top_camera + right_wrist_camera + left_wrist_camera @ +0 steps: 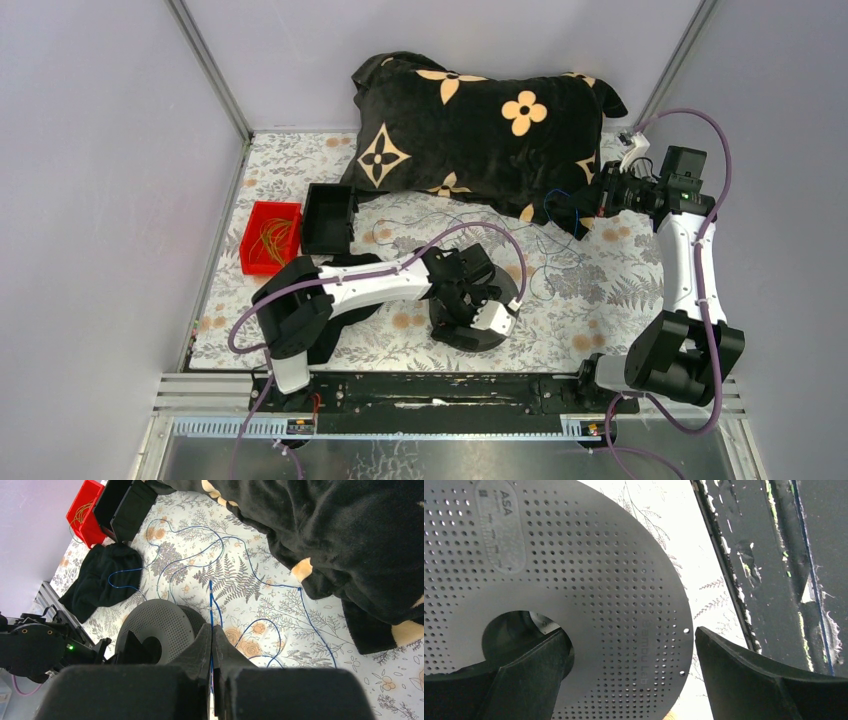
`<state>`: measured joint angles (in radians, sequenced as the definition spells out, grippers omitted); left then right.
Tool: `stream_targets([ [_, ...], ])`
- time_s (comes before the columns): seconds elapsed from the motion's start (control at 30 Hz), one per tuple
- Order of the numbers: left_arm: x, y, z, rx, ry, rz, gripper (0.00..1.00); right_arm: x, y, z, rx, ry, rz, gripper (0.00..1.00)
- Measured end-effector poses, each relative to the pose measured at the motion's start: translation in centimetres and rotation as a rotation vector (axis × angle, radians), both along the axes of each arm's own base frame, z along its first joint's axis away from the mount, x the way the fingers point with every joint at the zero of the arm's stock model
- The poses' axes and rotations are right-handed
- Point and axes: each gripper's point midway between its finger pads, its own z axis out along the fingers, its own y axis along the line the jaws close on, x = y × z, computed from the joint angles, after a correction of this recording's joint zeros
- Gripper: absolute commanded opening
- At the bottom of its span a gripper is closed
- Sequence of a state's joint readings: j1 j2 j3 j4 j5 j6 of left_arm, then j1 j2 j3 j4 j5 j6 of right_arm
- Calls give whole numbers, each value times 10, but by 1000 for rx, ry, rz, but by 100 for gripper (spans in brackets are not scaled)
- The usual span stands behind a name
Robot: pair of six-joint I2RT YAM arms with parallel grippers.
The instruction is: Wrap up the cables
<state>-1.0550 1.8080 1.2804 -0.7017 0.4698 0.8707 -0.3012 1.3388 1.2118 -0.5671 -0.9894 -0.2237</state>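
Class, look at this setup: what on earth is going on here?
Two robot arms share a cable-wrapping job. The right arm's fingers are shut on the thin blue cable, which trails in loose loops across the floral tablecloth. The left arm's fingers are open, straddling the flange of the black spool from hub hole to rim, not gripping it.

Overhead looks down, far; left wrist hugs spool (599, 580); right wrist shares it.

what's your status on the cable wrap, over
Left gripper: jaws open, astride the spool rim. Right gripper: jaws shut on the blue cable. Slack loops loose on the table, part across the black cloth.
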Motion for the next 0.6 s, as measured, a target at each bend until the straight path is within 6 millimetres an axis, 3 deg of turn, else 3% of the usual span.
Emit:
stream_targets([
  [0.37,-2,4,2,9,-7,-1,98,-1,1,-3,6,8,-1,0],
  [0.47,-1,7,-4,27,-27,0,90,-1,1,-3,11,12,0,0],
  [0.6,0,5,-8,37,-53,6,69,-2,2,-3,15,13,1,0],
])
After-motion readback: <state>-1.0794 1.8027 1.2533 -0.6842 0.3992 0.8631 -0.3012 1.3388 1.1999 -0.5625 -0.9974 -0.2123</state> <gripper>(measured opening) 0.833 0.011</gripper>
